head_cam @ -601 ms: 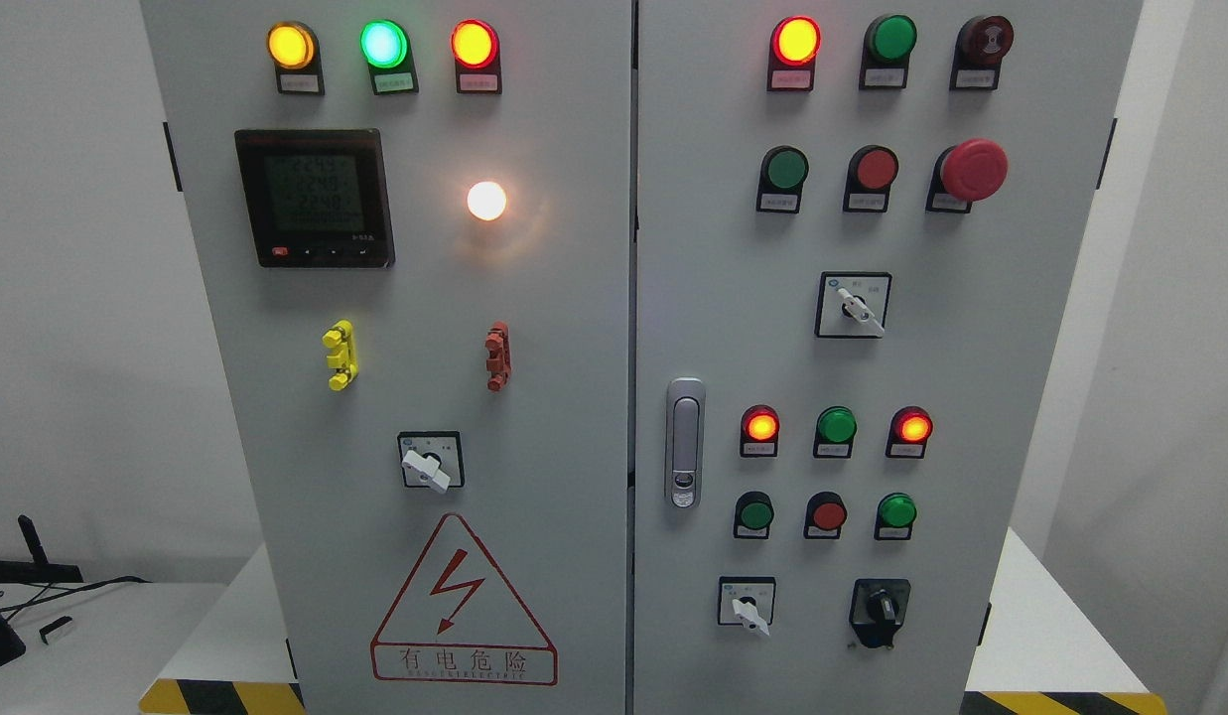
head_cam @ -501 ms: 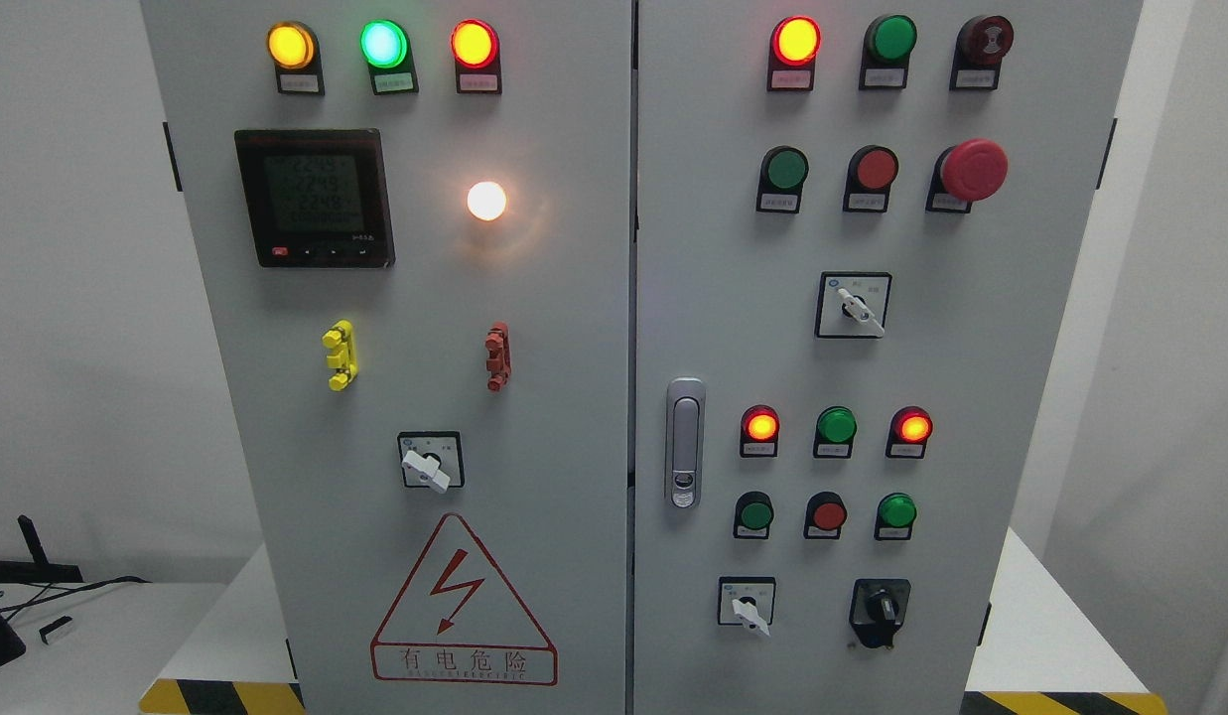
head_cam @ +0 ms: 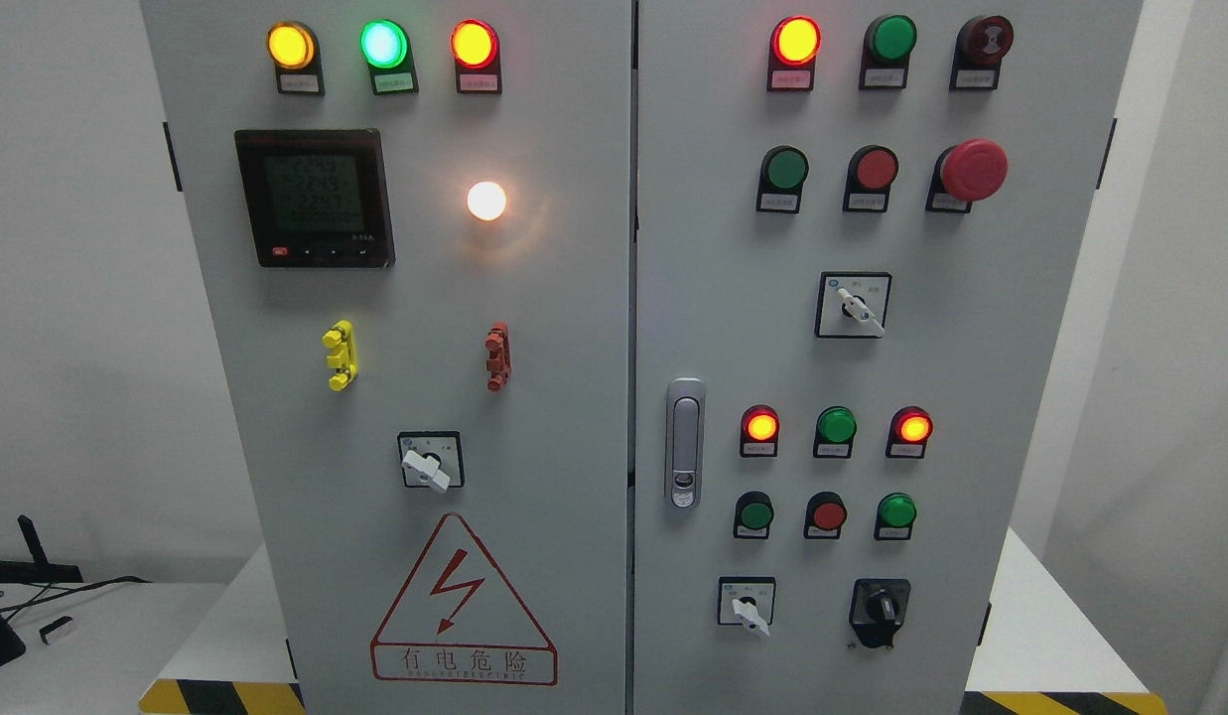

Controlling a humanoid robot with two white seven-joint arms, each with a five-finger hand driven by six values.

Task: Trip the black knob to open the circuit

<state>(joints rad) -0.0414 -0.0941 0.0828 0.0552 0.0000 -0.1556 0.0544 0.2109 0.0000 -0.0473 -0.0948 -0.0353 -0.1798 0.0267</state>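
1. Nothing is moving versus the earlier frame; only the digits on the meter (head_cam: 314, 197) are flickering to new readings.
2. The grey cabinet (head_cam: 574, 298) is filling the view, two doors, indicator lamps glowing.
3. The black knob (head_cam: 880, 606) is sitting at the right door's lower right, just right of a white selector switch (head_cam: 747, 604), nothing blocking it.
4. No hand is showing, so the finger state cannot be told.
5. White tabletop (head_cam: 87, 636) is lying lower left, pale walls behind.
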